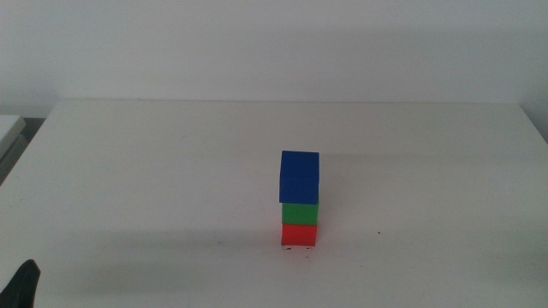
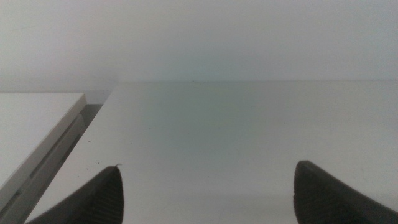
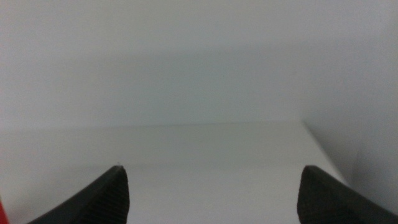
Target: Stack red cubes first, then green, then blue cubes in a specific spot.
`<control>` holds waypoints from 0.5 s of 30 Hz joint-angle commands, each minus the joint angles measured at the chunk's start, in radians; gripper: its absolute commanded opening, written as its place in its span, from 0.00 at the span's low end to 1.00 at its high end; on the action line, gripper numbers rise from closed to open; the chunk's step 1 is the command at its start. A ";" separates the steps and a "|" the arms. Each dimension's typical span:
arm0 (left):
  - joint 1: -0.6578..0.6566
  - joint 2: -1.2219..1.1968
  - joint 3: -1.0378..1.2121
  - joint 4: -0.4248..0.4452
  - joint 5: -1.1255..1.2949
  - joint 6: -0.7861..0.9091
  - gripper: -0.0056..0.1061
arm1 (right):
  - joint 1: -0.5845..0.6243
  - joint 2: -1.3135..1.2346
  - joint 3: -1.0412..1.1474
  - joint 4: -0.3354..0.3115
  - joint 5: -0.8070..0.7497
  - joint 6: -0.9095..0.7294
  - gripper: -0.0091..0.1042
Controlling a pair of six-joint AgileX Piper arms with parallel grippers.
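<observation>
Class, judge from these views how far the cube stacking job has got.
Done: red cube sits on the marked spot, green on it, blue on top. In hand: nothing; left gripper and right gripper wait open, empty. Left: apparently nothing.

White table [image 1: 128,171], red cube [image 1: 299,233] resting directly on it

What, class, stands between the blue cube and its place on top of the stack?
Nothing visible does: the blue cube already sits on the green cube, which rests on the red cube. Both grippers, left and right, are open and away.
</observation>
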 commanded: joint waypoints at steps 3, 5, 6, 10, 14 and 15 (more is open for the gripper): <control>0.001 -0.003 0.001 0.000 -0.019 0.000 0.89 | -0.009 -0.005 0.003 0.158 -0.004 -0.352 0.90; 0.001 -0.003 0.001 0.000 -0.019 0.000 0.89 | -0.009 -0.005 0.003 0.193 -0.004 -0.399 0.90; 0.001 -0.003 0.001 0.000 -0.019 0.000 0.89 | -0.009 -0.005 0.003 0.191 -0.004 -0.396 0.90; 0.001 -0.003 0.001 0.000 -0.019 0.000 0.89 | -0.009 -0.005 0.003 0.191 -0.004 -0.380 0.90; 0.001 -0.003 0.001 0.028 -0.019 0.000 0.89 | -0.009 -0.005 0.003 0.191 -0.004 -0.376 0.90; 0.001 -0.003 0.001 0.028 -0.019 0.000 0.89 | -0.009 -0.005 0.003 0.191 -0.004 -0.376 0.90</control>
